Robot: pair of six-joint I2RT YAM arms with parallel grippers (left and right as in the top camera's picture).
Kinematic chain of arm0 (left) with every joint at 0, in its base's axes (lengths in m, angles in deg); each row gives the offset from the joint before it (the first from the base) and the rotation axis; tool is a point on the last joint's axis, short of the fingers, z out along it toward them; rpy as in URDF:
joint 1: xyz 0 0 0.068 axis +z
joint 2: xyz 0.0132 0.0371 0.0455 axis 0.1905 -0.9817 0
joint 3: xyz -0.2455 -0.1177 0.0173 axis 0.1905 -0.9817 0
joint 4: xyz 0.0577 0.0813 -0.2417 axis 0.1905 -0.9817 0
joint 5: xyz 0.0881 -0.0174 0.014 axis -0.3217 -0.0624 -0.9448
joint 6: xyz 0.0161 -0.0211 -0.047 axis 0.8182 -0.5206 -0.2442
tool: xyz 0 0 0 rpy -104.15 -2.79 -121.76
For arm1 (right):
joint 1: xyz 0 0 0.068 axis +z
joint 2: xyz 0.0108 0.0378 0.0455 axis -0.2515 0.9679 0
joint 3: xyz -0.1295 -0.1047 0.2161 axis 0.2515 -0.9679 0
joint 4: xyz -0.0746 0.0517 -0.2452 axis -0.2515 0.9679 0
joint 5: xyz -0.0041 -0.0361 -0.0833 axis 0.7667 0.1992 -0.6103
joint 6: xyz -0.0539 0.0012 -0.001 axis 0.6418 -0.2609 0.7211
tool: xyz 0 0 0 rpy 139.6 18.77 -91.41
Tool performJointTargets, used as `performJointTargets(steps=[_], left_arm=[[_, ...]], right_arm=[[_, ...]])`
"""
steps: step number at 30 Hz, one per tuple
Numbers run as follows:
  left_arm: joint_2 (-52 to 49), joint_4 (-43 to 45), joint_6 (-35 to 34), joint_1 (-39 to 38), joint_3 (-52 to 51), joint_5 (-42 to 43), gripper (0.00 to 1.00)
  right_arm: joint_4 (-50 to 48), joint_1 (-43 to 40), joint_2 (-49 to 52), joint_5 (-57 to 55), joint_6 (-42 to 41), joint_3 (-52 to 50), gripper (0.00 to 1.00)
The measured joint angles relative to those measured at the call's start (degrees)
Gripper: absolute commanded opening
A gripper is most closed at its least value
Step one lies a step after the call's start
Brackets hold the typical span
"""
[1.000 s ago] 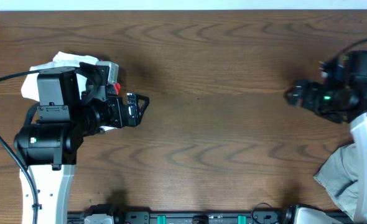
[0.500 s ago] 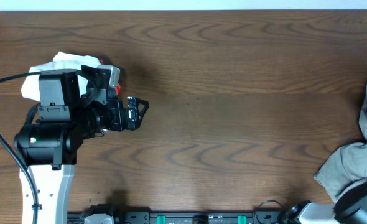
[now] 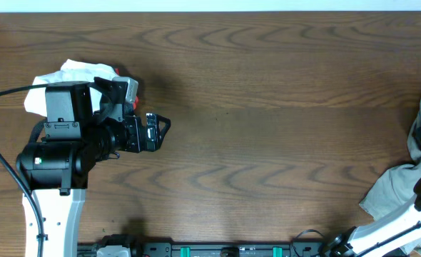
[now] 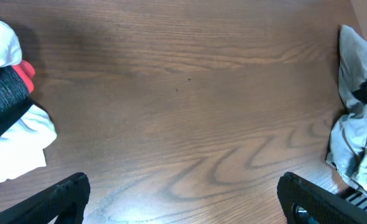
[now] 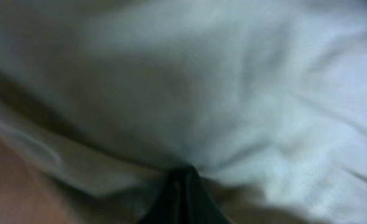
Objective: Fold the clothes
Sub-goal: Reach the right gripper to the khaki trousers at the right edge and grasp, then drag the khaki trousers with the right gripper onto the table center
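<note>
My left claw [image 3: 157,130] hovers, spread wide apart, beside the white and black pile [image 3: 78,71]. The khaki shorts [image 3: 396,193] lie crumpled at the near right edge of the worktop [image 3: 267,107], my right claw [image 5: 182,186] pinched together on a fold. Best drag them slowly to centre, watching for slip.

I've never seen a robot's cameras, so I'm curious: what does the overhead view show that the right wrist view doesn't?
Only overhead: the left claw open, a white, black and red garment pile. Only right wrist: the right claw pinched shut on blurry cloth. Both: the wooden table, the grey-green shorts.
</note>
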State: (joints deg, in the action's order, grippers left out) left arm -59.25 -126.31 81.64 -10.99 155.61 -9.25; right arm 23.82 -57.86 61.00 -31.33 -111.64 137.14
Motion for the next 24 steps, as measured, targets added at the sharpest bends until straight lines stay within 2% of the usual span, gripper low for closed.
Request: performJointTargets(steps=[7,11,16,18,24], left_arm=[[0.00,0.17,0.02,0.00,0.00,0.00,0.98],[0.00,0.20,0.02,0.00,0.00,0.00,0.98],[0.00,0.37,0.00,0.00,0.00,0.00,0.98],[0.00,0.68,0.00,0.00,0.00,0.00,0.98],[0.00,1.51,0.17,0.00,0.00,0.00,0.98]], right_arm=[[-2.64,1.60,2.82,1.01,-0.13,3.19,0.01],[-6.95,5.86,4.70,1.88,0.15,4.42,0.01],[-13.94,17.55,6.58,4.81,2.93,5.14,0.01],[-15.96,25.59,6.97,6.62,4.83,5.09,0.01],[-18.29,42.58,7.37,10.32,10.99,5.03,0.01]])
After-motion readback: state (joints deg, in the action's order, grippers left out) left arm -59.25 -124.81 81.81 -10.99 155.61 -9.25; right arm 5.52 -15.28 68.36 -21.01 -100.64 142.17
